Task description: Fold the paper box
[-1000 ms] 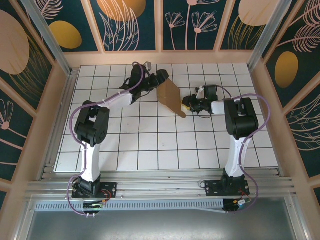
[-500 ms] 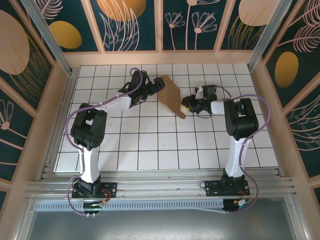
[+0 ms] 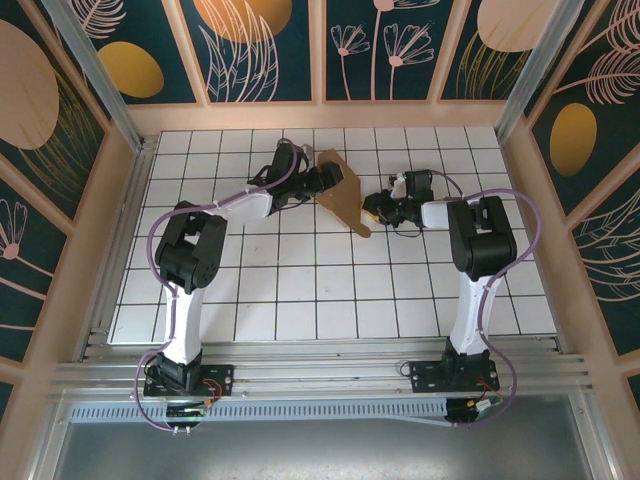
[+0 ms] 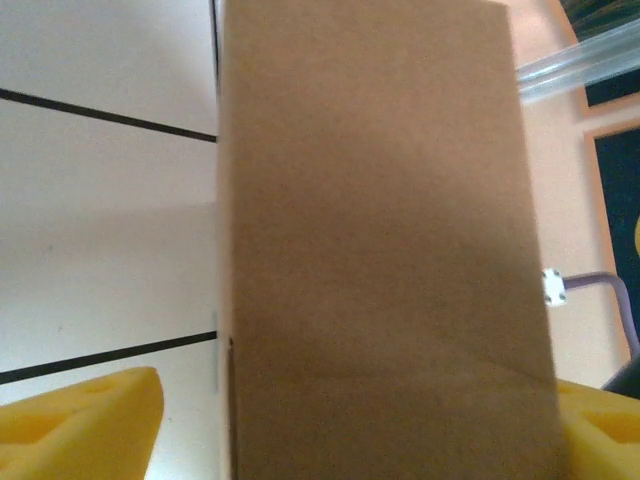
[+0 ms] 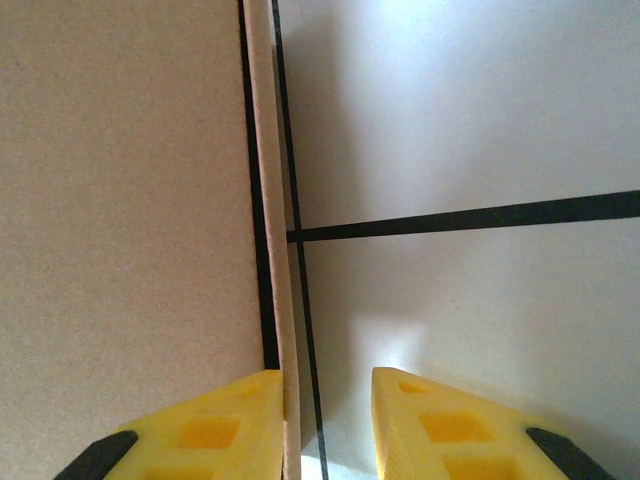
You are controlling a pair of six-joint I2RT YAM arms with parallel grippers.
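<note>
Upper centre of the tiled desk (image 3: 300,290), the paper box (image 3: 342,195) stands tilted on edge. Left fingers (image 4: 80,425) straddle a panel, released; right fingers (image 5: 210,425) flank its edge, and I cannot tell whether they clench it. Squeezing squarely across the panel should crease it cleanly. The box's inside is hidden.

White gridded table (image 3: 300,300) w/ floral wall panels (image 3: 260,40) around.

Black-and-white arms (image 3: 466,305), purple cables (image 4: 597,279), yellow fingertips (image 5: 450,420).
</note>
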